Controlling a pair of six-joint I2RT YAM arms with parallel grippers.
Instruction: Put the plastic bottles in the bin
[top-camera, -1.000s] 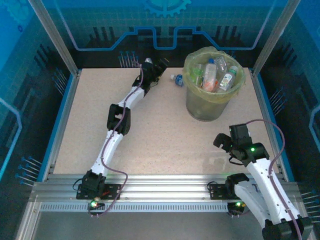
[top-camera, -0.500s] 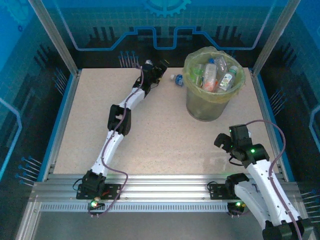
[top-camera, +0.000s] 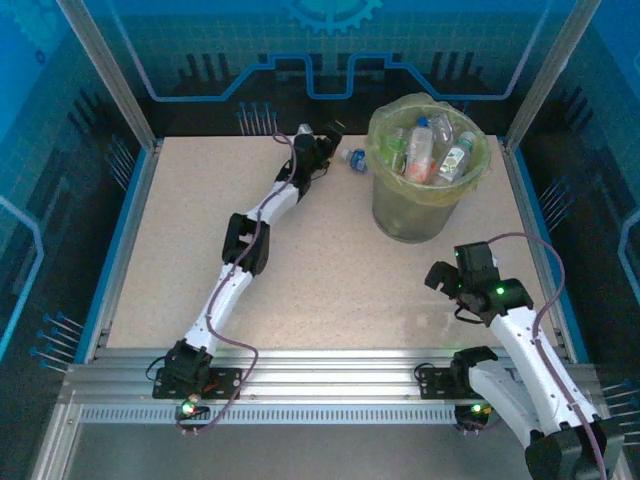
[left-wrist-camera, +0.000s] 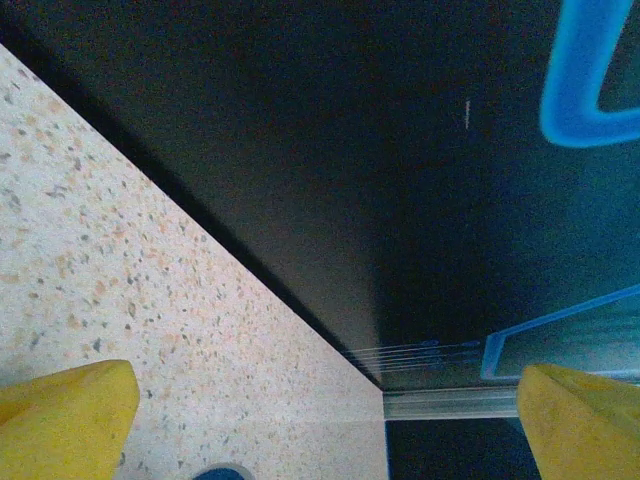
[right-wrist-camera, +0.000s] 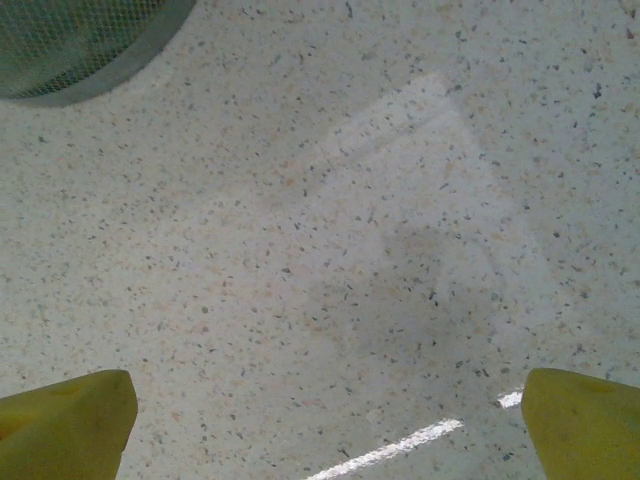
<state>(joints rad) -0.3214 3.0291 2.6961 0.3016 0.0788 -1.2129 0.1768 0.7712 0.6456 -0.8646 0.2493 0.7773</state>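
At the far edge, left gripper (top-camera: 333, 143) has swung right, jaws spread and empty, now just beside the last loose bottle (top-camera: 352, 157) lying left of the bin (top-camera: 378, 150). Remaining bottles (top-camera: 425, 150) sit inside. Right gripper (top-camera: 442, 284) hangs wide, empty.

A robotics lab test cell: a speckled tabletop (top-camera: 330, 270) is fenced by aluminium frame posts (top-camera: 108, 75) and blue panels (top-camera: 330, 40) printed with gear and circuit-line graphics. A cabled left arm (top-camera: 245, 245) and right arm (top-camera: 530, 350) are bolted to a slotted aluminium rail (top-camera: 330, 372).
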